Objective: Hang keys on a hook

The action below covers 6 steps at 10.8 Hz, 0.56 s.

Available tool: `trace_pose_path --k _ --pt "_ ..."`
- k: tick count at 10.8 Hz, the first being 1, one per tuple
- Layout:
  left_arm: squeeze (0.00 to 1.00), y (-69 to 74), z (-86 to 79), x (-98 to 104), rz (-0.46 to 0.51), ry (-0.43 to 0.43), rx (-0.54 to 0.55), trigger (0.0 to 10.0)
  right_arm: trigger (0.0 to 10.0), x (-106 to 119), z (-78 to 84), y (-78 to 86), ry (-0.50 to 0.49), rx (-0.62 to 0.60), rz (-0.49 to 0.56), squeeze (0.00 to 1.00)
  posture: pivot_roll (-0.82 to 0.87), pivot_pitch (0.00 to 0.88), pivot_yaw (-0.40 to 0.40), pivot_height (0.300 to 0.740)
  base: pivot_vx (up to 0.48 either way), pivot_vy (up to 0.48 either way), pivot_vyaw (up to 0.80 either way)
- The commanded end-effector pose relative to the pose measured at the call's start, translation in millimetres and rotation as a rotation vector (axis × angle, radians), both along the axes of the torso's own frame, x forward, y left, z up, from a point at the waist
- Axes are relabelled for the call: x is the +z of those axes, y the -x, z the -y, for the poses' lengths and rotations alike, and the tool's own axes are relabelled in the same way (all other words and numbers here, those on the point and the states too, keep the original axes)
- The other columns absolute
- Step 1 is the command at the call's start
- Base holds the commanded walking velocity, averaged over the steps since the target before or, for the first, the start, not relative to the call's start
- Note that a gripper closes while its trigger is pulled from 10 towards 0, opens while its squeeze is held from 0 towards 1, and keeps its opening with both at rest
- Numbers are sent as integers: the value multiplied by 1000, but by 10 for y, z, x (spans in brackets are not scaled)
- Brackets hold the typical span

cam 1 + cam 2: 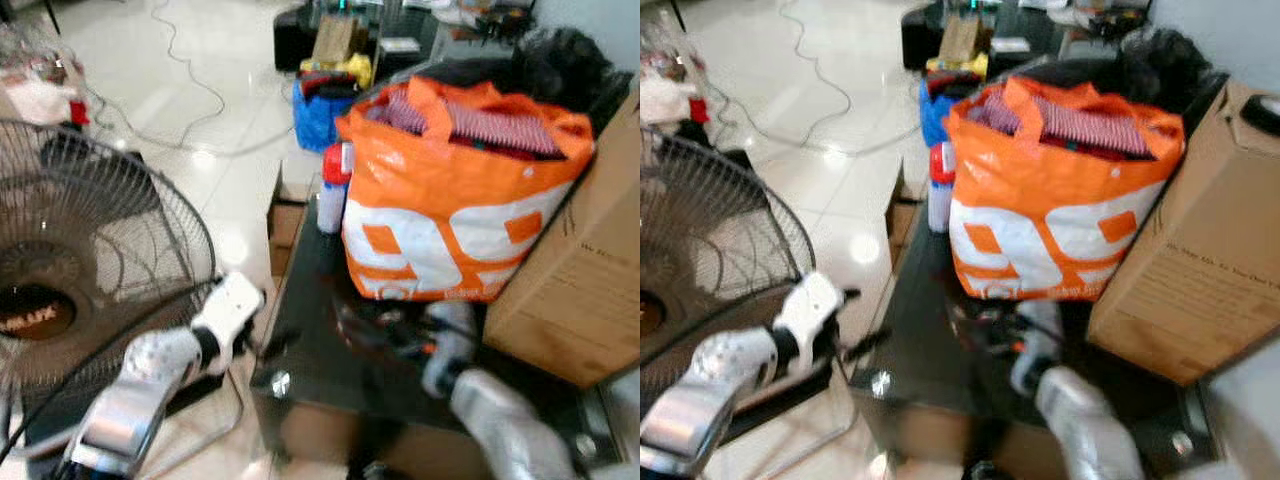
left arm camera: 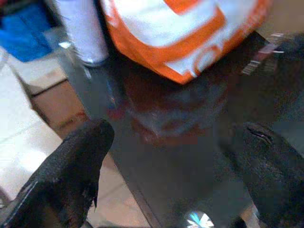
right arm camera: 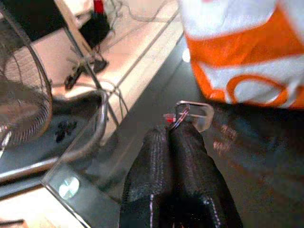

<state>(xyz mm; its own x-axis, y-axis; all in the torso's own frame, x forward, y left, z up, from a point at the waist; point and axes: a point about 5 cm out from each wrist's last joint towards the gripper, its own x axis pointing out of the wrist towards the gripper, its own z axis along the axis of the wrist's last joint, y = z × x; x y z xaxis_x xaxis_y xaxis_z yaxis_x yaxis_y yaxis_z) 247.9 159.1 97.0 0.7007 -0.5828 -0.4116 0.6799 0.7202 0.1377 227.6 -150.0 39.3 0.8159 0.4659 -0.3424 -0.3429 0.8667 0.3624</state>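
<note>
A bunch of keys (image 3: 190, 116) with a metal ring and a clear tag sticks out past my right gripper (image 3: 170, 135), which is shut on it just above the dark glass table (image 3: 142, 114). In the left eye view that gripper (image 1: 395, 338) is blurred, in front of the orange bag (image 1: 450, 190). My left gripper (image 2: 178, 137) is open with nothing between its fingers. It hovers at the table's left front corner (image 1: 272, 382).
An orange and white bag full of cloth, a large cardboard box (image 1: 585, 270) and a white spray can (image 1: 333, 190) stand on the table. A floor fan (image 1: 80, 260) stands at the left. Cables, a blue bag (image 1: 318, 108) and boxes lie on the tiled floor beyond.
</note>
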Motion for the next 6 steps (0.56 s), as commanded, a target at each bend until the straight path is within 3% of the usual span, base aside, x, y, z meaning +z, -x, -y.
trace_pose_path --k 1,3,6 --pt "0 -59 -4 102 57 18 28 10000 0 114 50 -6 11 -35 35 0 -75 0 -14 740 0 0 0" --pt "0 -200 -29 100 93 -17 67 10000 0 80 127 34 391 41 14 0 -77 0 2 740 0 0 0" --pt "0 -333 22 117 106 -64 12 10000 0 49 145 -174 501 62 -18 0 -42 0 -8 740 0 0 0"
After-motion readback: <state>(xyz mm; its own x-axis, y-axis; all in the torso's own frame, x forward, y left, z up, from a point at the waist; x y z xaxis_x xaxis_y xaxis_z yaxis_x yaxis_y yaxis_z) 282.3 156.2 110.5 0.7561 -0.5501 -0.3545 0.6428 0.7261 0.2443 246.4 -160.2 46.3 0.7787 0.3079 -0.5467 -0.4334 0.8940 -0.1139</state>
